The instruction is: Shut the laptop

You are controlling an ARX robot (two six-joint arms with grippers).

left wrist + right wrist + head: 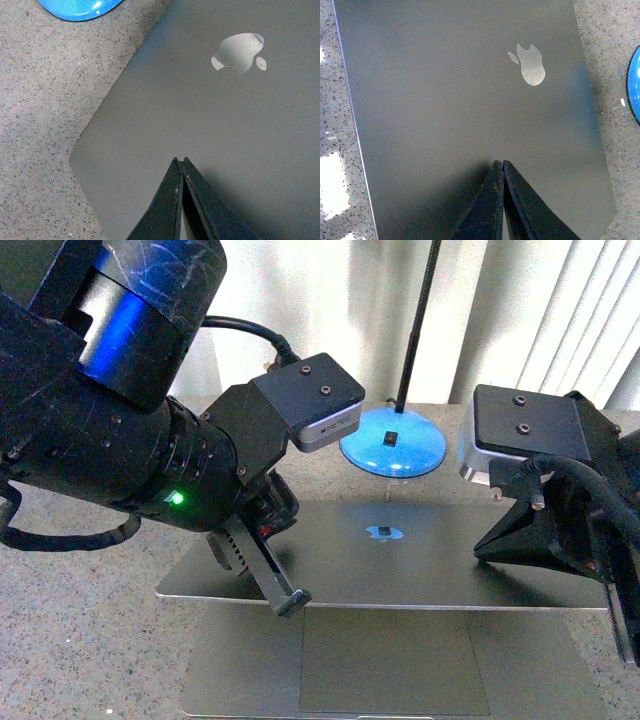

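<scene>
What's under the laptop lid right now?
Past the front edge of the laptop lid, only the trackpad and palm rest show. Keys and screen are covered.

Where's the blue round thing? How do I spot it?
Find the grey laptop in the middle of the speckled table. Just behind its lid sits a flat blue disc with a thin black pole standing up from it. Nothing else on the table is round.
</scene>
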